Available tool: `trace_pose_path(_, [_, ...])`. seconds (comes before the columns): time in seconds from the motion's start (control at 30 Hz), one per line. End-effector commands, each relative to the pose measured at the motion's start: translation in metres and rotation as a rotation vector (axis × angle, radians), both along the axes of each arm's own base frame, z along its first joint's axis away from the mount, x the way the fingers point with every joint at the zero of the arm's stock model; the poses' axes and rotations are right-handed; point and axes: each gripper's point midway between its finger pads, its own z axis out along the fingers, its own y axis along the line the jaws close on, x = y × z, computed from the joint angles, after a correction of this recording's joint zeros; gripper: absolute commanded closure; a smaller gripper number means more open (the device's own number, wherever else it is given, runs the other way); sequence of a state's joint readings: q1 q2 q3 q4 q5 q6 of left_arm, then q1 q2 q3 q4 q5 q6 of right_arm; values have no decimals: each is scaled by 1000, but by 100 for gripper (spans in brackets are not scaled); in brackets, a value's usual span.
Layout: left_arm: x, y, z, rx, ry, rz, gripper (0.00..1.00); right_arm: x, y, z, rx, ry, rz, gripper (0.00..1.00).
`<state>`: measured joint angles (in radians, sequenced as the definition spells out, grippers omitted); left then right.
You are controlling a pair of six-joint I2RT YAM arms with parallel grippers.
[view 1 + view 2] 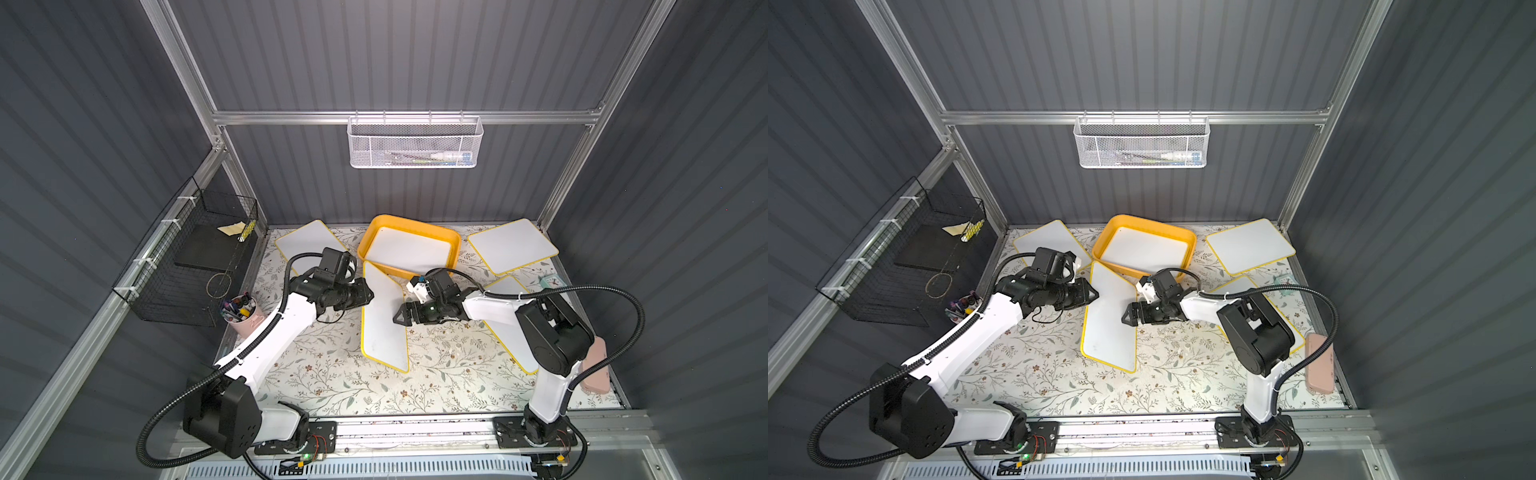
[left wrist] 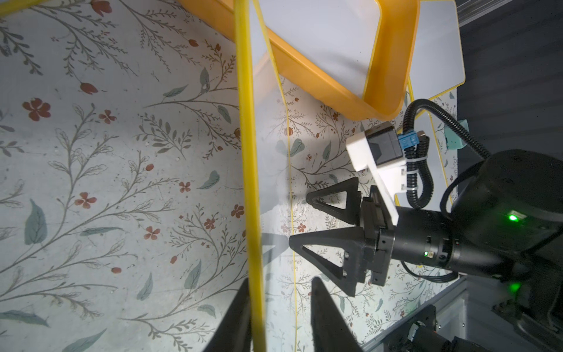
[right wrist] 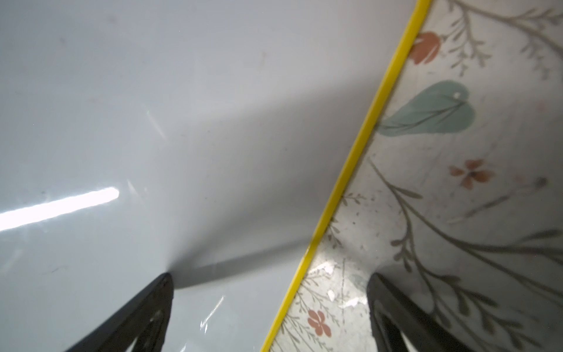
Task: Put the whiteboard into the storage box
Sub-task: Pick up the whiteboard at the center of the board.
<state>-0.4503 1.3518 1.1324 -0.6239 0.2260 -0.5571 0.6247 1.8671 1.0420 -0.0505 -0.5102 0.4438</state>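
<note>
In both top views a yellow-edged whiteboard (image 1: 384, 328) (image 1: 1111, 328) stands tilted mid-table, its left edge raised, its far corner by the near wall of the yellow storage box (image 1: 457, 245) (image 1: 1150, 222). A second white board (image 1: 409, 251) lies flat inside the box. My left gripper (image 1: 370, 295) (image 2: 280, 280) straddles the board's left long edge (image 2: 251, 183). One fingertip (image 2: 240, 292) touches that edge and a gap shows at the other. My right gripper (image 1: 399, 318) (image 3: 271, 275) stands wide open across the board's right edge (image 3: 350, 170), one finger over the white face and one over the mat.
More white boards lie at the back left (image 1: 309, 241), the back right (image 1: 511, 245) and under the right arm (image 1: 513, 336). A pink pen cup (image 1: 243, 318) and black wire basket (image 1: 195, 262) are left. White mesh basket (image 1: 415, 143) hangs behind. Pink case (image 1: 596, 365) is far right.
</note>
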Motion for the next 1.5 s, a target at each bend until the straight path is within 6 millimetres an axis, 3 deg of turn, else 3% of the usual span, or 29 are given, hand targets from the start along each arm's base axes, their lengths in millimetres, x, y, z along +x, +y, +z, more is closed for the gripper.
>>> trace_pose_path(0.0, [1, -1, 14, -4, -27, -13, 71, -23, -17, -39, -114, 120, -1, 1])
trace_pose_path(0.07, [2, 1, 14, 5, -31, -7, 78, -25, -18, -41, -120, 128, 1, 1])
trace_pose_path(0.33, [3, 4, 11, 20, -22, -2, 86, -23, -20, -39, -129, 116, -3, 1])
trace_pose_path(0.53, [4, 6, 12, 23, -33, 0, 100, -24, -20, -40, -129, 121, -2, 1])
trace_pose_path(1.07, [5, 22, 11, 2, -18, 53, 100, -24, -19, -39, -124, 121, -2, 1])
trace_pose_path(1.47, [17, 53, 12, -324, 12, 188, 100, -24, -20, -39, -128, 120, -3, 1])
